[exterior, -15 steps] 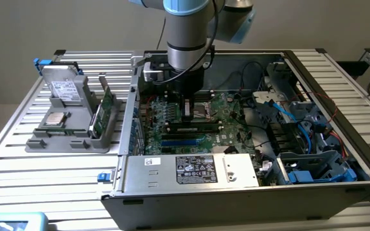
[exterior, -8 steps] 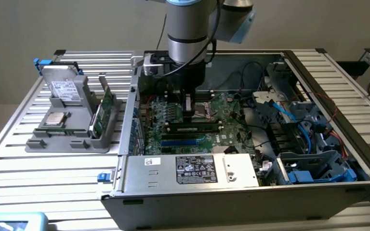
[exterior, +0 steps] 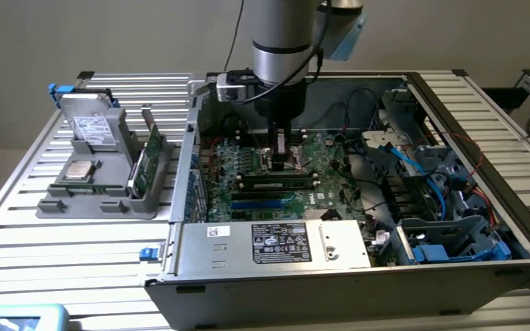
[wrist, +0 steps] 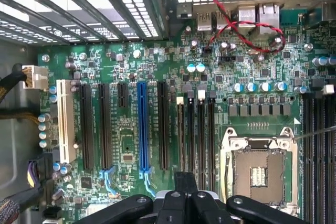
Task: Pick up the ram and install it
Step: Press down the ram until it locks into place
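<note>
**Open computer case with the arm lowered inside.** The arm (exterior: 279, 41) reaches down from above into the open computer case (exterior: 486, 124), which rests on a slatted table (exterior: 63, 255). The gripper (exterior: 283, 157) hangs just over the green motherboard (exterior: 246, 162), near its middle. The claw is together, with nothing held.

The ram (exterior: 279, 184), a thin stick with dark chips, lies along the motherboard's long black slots, just nearer than the gripper. Whether it is fully seated cannot be told.

In the near part of the case is a metal box with a label (exterior: 279, 243). Toward the exterior view's right, loose blue cables (exterior: 421, 165) and drive bays crowd the case.

Outside the case, on the exterior view's left, a grey holder (exterior: 99, 203) carries a hard drive (exterior: 94, 127) and upright green cards (exterior: 152, 145).

In the wrist view the gripper (wrist: 185, 195) sits over the motherboard (wrist: 131, 145), with a blue slot (wrist: 140, 124), an empty processor socket (wrist: 260, 169) and red-and-black wires (wrist: 247, 30) around it.
</note>
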You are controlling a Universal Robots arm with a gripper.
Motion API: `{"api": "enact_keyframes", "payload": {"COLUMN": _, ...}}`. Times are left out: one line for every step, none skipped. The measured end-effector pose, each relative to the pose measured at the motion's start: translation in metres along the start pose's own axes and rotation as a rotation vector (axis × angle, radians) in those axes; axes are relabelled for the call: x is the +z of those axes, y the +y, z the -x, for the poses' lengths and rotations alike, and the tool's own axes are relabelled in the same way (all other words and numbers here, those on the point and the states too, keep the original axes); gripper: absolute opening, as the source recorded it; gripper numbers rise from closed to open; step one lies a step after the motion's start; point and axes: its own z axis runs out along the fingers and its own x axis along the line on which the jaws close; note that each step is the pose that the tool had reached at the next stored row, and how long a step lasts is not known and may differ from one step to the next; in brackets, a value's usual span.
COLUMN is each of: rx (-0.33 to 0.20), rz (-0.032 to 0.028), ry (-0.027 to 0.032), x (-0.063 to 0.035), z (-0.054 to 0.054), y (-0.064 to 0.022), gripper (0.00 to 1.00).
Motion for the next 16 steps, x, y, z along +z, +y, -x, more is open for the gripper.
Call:
{"api": "enact_keyframes", "payload": {"rx": 0.000, "rz": 0.0001, "ry": -0.0001, "x": -0.0005, "z": 0.000, "y": -0.0021, "gripper": 0.11}}
{"api": "enact_keyframes", "payload": {"rx": 0.000, "rz": 0.0002, "ry": 0.0000, "x": -0.0011, "z": 0.000, "y": -0.0043, "gripper": 0.11}}
{"api": "enact_keyframes", "payload": {"rx": 0.000, "rz": 0.0005, "ry": -0.0001, "x": -0.0015, "z": 0.000, "y": -0.0067, "gripper": 0.11}}
{"api": "enact_keyframes", "payload": {"rx": 0.000, "rz": 0.0007, "ry": -0.0002, "x": -0.0017, "z": 0.000, "y": -0.0090, "gripper": 0.11}}
{"api": "enact_keyframes", "payload": {"rx": 0.000, "rz": 0.0011, "ry": -0.0004, "x": -0.0016, "z": 0.000, "y": -0.0112, "gripper": 0.11}}
{"api": "enact_keyframes", "payload": {"rx": 0.000, "rz": 0.0015, "ry": -0.0002, "x": -0.0016, "z": 0.000, "y": -0.0129, "gripper": 0.11}}
{"api": "enact_keyframes", "payload": {"rx": 0.000, "rz": 0.0019, "ry": -0.0001, "x": -0.0016, "z": 0.000, "y": -0.0140, "gripper": 0.11}}
{"api": "enact_keyframes", "payload": {"rx": 0.000, "rz": 0.0034, "ry": 0.0001, "x": -0.0016, "z": 0.000, "y": -0.0145, "gripper": 0.11}}
{"api": "enact_keyframes", "payload": {"rx": 0.000, "rz": 0.0036, "ry": 0.0002, "x": -0.0017, "z": 0.000, "y": -0.0144, "gripper": 0.11}}
{"api": "enact_keyframes", "payload": {"rx": 0.000, "rz": 0.0036, "ry": 0.0001, "x": -0.0016, "z": 0.000, "y": -0.0144, "gripper": 0.11}}
{"api": "enact_keyframes", "payload": {"rx": 0.000, "rz": 0.0037, "ry": 0.0002, "x": -0.0016, "z": 0.000, "y": -0.0144, "gripper": 0.11}}
{"api": "enact_keyframes", "payload": {"rx": 0.000, "rz": 0.0036, "ry": 0.0001, "x": -0.0016, "z": 0.000, "y": -0.0144, "gripper": 0.11}}
{"api": "enact_keyframes", "payload": {"rx": 0.000, "rz": 0.0037, "ry": 0.0001, "x": -0.0016, "z": 0.000, "y": -0.0144, "gripper": 0.11}}
{"api": "enact_keyframes", "payload": {"rx": 0.000, "rz": 0.0037, "ry": 0.0001, "x": -0.0016, "z": 0.000, "y": -0.0144, "gripper": 0.11}}
{"api": "enact_keyframes", "payload": {"rx": 0.000, "rz": 0.0037, "ry": 0.0001, "x": -0.0016, "z": 0.000, "y": -0.0145, "gripper": 0.11}}
{"api": "enact_keyframes", "payload": {"rx": 0.000, "rz": 0.0036, "ry": 0.0001, "x": -0.0016, "z": 0.000, "y": -0.0145, "gripper": 0.11}}
